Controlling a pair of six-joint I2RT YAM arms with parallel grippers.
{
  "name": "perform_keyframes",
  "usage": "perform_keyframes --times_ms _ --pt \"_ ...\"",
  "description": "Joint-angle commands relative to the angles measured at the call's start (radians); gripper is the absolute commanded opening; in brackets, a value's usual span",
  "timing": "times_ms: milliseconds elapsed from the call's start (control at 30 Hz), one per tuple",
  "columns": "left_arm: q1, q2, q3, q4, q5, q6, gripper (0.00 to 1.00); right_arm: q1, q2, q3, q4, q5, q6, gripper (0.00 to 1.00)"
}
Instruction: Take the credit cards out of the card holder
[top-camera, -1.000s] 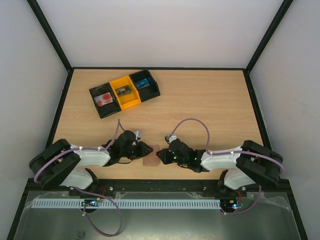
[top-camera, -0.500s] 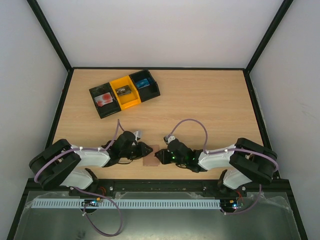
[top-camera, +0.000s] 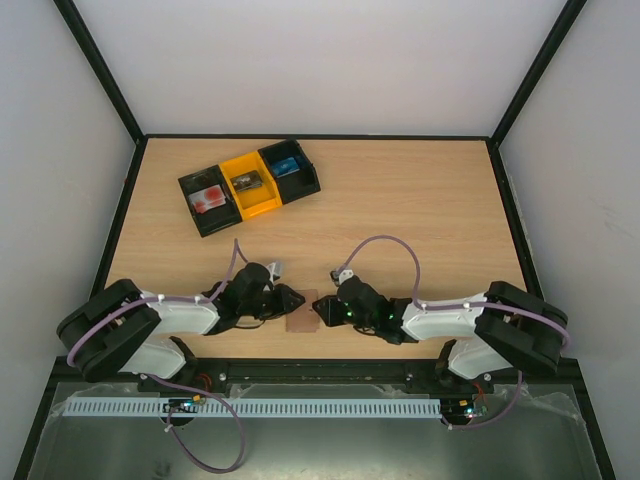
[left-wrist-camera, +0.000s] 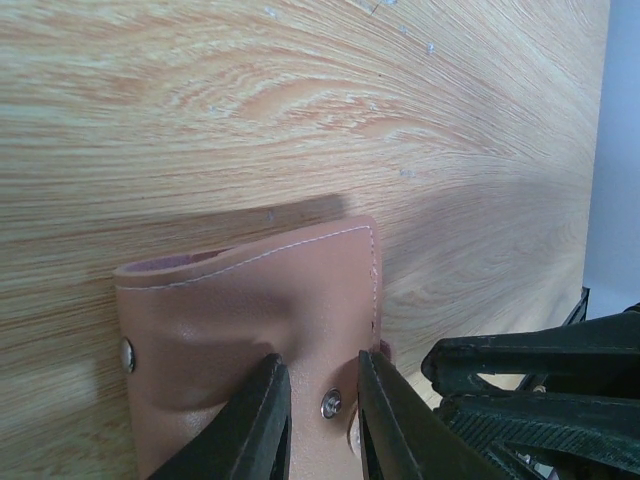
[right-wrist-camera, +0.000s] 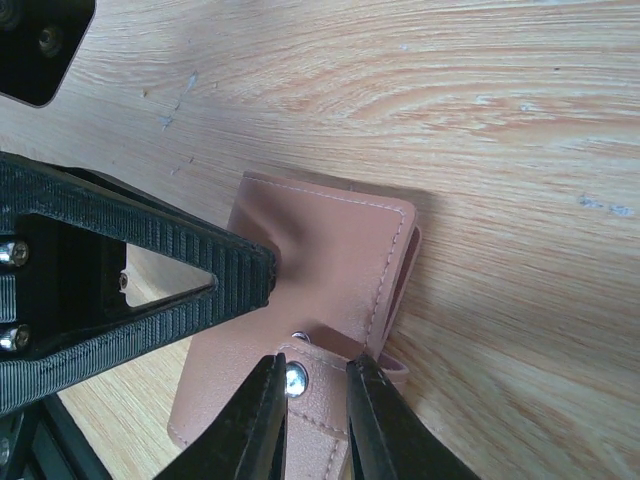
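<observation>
The brown card holder (top-camera: 302, 311) lies flat on the table near its front edge, between my two grippers. My left gripper (top-camera: 291, 300) bears on its left side. In the left wrist view its narrow-set fingertips (left-wrist-camera: 262, 415) press on the leather cover (left-wrist-camera: 250, 300), with a metal snap stud (left-wrist-camera: 328, 404) between them. My right gripper (top-camera: 321, 311) is at the holder's right edge. In the right wrist view its fingers (right-wrist-camera: 265, 420) stand apart over the snap flap (right-wrist-camera: 320, 395) of the card holder (right-wrist-camera: 330, 250). No cards are visible.
A row of three bins (top-camera: 250, 185), black, yellow and black, sits at the back left with small items inside. The table's front edge (top-camera: 320, 358) runs just below the holder. The left gripper's ribbed finger (right-wrist-camera: 150, 270) crosses the right wrist view.
The right arm swayed slightly left and back again. Both grippers and the card holder stay in the same place.
</observation>
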Motion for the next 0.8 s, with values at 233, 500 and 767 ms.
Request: perform_keyframes --times_ms 233,500,767 --pt "0.004 -0.021 -0.027 -0.024 -0.021 -0.002 0.23 0.008 0.019 -0.01 0.038 -0.043 0.02 0.18" --pt "0.004 -0.021 -0.02 -0.022 -0.018 -0.005 0.23 0.012 0.055 0.008 0.051 -0.046 0.022 0.18" --pt "-0.002 -0.024 -0.023 -0.017 -0.02 -0.01 0.23 0.012 0.108 0.023 0.083 -0.048 0.023 0.17"
